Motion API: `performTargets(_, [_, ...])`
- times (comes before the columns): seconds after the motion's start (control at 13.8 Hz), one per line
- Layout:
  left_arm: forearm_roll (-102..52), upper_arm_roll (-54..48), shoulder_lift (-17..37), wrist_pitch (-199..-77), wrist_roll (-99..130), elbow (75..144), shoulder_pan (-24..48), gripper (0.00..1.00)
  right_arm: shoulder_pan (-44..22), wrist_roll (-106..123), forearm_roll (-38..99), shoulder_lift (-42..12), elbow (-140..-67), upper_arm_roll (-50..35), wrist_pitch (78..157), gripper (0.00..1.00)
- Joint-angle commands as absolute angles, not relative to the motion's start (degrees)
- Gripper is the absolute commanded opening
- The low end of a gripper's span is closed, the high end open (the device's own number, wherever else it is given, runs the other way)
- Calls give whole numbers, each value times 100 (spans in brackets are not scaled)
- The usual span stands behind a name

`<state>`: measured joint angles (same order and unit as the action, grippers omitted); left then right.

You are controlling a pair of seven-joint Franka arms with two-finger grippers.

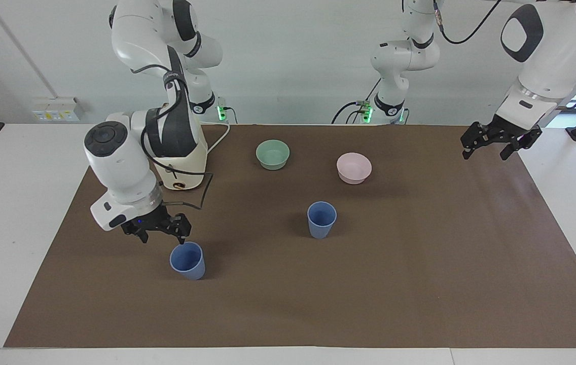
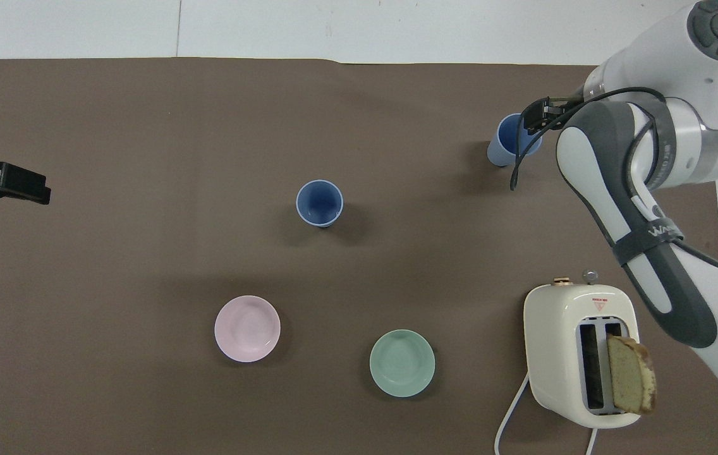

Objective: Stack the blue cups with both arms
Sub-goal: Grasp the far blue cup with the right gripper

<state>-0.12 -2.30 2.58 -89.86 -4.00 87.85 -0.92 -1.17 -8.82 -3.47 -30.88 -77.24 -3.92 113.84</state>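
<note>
Brown mat (image 1: 420, 263); right tool (image 1: 158, 233) open above blue cup (image 1: 187, 260).

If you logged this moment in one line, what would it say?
right hand: open, just above farther periwinkle-blue plastic cup | left hand: open, waiting at mat edge | cups unstacked

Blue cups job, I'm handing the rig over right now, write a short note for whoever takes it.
Right gripper: jaws open, empty, still several cm above the blue cup farther from the robots, not gripping it.
Left gripper: jaws open, empty, waiting over the mat's edge at the left arm's end.
Second blue cup: upright mid-mat, nearer to the robots, untouched.
Done: nothing stacked.
Left: grasp one cup, lift it, nest it in the second.
</note>
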Motion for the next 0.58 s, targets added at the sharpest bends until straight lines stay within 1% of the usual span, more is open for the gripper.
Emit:
performTargets(0.0, [-88,-273,159,-8535,-510,8596,-167,100,-105,-1081,-527,-3418,-7619,-422,11653,93])
performTargets(0.07, [-53,-272,150,-8447,-518,8596,-167,100,-105,-1081,-527,-3428,-7672,-422,11724,86])
performTargets(0.22, [-97,-290,-148,-8622,-449,8683,-167,100,-105,-1090,-519,-3480,-7708,-422,11829,74])
performTargets(0.29, [-88,-290,-141,-8639,-492,8675,-132,100,-105,-1099,-519,-3480,-7717,-422,11952,70])
performTargets(0.36, [-88,-299,-141,-8640,-492,8675,-114,100,-105,-1099,-501,-3480,-7752,-422,12014,61])
performTargets(0.44, [-97,-299,-141,-8631,-466,8675,-106,100,-105,-1107,-492,-3472,-7787,-422,12006,40])
performTargets(0.51, [-97,-299,-141,-8587,-466,8675,-97,100,-114,-1160,-457,-3463,-7805,-422,12015,27])
